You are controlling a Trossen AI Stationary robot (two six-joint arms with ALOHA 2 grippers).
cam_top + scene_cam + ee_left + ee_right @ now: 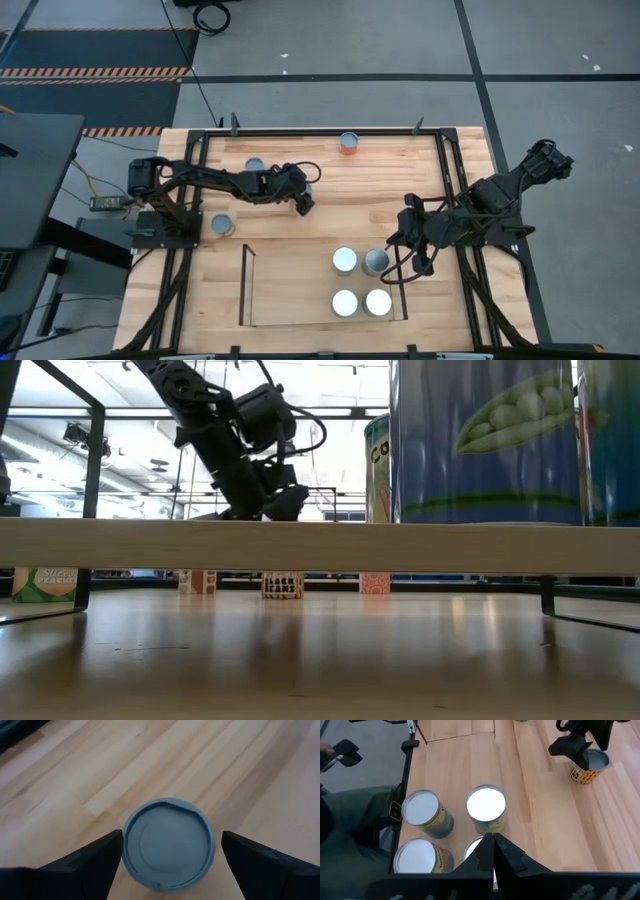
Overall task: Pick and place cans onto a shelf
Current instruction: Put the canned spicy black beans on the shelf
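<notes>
Both wide fingers flanking one can.

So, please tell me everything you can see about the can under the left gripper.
The small round metal can with a grey-blue top stands upright on the light wooden table, outside the shelf. Its rim looks slightly dented. Its side label is yellowish with dark print. The left gripper hangs above it, open, fingers on either side, not touching.

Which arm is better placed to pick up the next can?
Left. The left gripper hangs open directly over a loose can, fingers either side. The right gripper is shut beside the shelf.
</notes>
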